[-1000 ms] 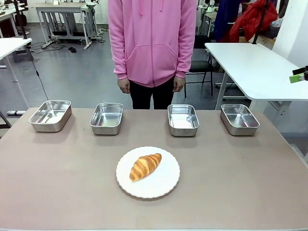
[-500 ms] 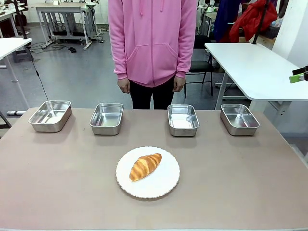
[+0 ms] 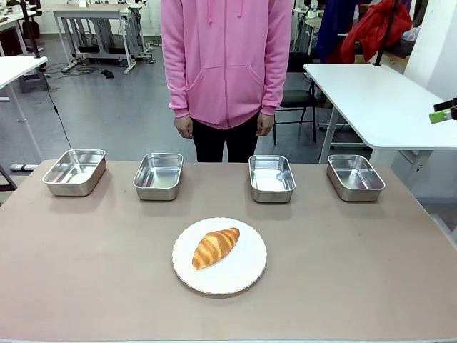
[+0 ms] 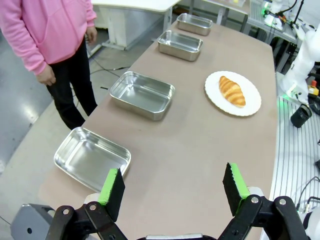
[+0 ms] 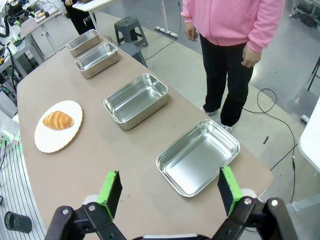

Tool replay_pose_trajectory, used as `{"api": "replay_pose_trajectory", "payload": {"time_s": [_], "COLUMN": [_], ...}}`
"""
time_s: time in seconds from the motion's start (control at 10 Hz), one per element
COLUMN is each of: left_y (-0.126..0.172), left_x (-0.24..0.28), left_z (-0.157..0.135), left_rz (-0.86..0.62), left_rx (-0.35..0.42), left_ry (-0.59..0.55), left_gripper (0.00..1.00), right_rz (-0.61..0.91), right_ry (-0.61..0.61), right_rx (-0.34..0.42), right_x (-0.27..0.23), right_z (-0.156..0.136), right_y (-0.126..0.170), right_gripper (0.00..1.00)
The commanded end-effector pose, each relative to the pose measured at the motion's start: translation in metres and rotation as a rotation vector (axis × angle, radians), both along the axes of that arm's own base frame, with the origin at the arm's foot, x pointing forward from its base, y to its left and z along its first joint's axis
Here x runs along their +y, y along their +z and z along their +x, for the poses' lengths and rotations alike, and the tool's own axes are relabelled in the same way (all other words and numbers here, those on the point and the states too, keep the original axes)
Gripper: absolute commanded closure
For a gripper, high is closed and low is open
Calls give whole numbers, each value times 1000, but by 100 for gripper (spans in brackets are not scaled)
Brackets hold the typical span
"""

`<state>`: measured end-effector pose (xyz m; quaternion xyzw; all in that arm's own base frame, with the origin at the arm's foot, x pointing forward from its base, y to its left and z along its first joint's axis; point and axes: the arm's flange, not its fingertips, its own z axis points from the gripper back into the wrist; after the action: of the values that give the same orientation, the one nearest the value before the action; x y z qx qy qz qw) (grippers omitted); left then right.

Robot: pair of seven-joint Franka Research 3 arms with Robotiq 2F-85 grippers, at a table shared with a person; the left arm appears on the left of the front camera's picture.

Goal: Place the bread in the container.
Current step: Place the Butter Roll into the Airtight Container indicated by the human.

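Croissant [image 3: 216, 247], ridged, on scalloped plate [image 3: 246, 271]

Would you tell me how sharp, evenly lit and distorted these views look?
Front view: sharp, evenly lit; croissant crisp on its plate, soft shadows under the steel pans, mild bright patches inside. Left wrist view: wide-angle perspective makes the nearest pan loom; open left gripper in focus. Right wrist view: same stretch, bright sheen in its closest pan; open right gripper sharp.

Bright, even overhead light, sharp focus. Soft glare in the steel pan [image 5: 197, 157] just ahead of the right gripper [image 5: 169, 190]; wrist views bow at edges.
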<state>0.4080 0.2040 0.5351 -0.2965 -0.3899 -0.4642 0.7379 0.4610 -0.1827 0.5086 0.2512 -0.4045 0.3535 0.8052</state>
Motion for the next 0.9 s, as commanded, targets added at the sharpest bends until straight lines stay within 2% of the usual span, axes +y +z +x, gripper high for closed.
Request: {"api": "replay_pose_trajectory", "payload": {"time_s": [0.0, 0.8], "left_y": [0, 0], "left_x": [2, 2], "left_z": [-1, -1], "left_rz": [3, 3], "left_rx": [-16, -16], "left_ry": [-6, -6], "left_gripper": [0, 0], "right_rz": [0, 0], "right_ry": [-2, -2], "right_rx": [-3, -3], "right_x": [1, 1], "right_z": [0, 0], "right_y": [-1, -1], "right_gripper": [0, 0]}}
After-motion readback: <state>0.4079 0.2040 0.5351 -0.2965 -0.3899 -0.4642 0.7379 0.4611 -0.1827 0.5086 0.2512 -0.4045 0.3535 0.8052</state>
